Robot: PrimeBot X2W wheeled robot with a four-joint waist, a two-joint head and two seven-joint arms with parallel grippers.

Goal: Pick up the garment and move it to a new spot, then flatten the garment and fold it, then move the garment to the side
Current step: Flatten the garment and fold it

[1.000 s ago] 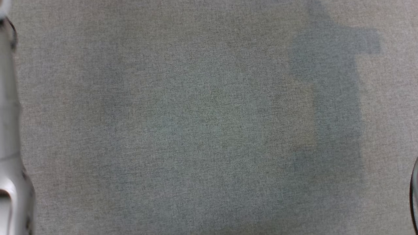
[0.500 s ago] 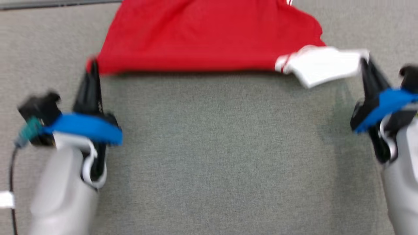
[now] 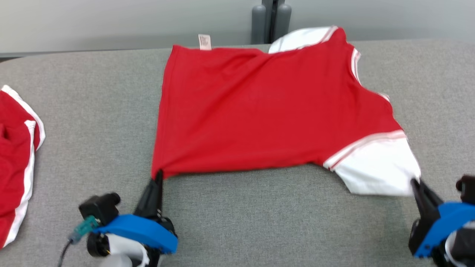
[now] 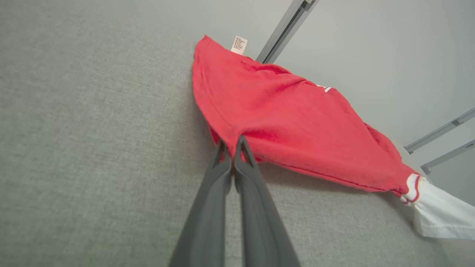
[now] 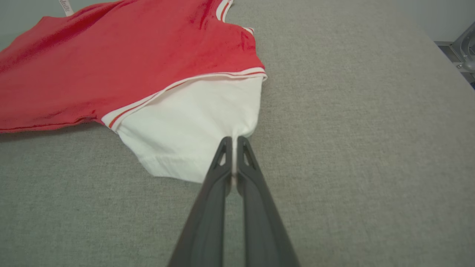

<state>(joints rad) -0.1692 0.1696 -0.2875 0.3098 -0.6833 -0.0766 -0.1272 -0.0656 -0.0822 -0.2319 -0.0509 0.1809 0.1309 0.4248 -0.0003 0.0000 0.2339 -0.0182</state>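
Garment: I see the red shirt (image 3: 259, 111) spread on the grey table (image 3: 92, 111), in the middle of it and toward the far side. Its far edge reaches the table's far edge.
Near edge: the shirt's near hem runs left to right between my two grippers. A thin shadow lies under it on the table.
Left gripper: the left gripper (image 3: 159, 175) sits at the near left. Its jaws are pressed together on the red near-left corner of the shirt. My left wrist view confirms cloth pinched at the tips.
Right gripper: the right gripper (image 3: 415, 182) sits at the near right. Its jaws are clamped on the near edge of the white sleeve (image 3: 374, 167), and the right wrist view shows white cloth drawn in between the tips.
Sleeve trim: a white and red stripe marks where the sleeve joins the red body.
Tag: a small white tag (image 3: 204, 41) stands out at the shirt's far-left corner.
Second garment: a second garment (image 3: 15, 148), red with white trim, lies at the table's left edge, well apart from the shirt.
Background: a grey post (image 3: 271, 18) stands behind the table's far edge.
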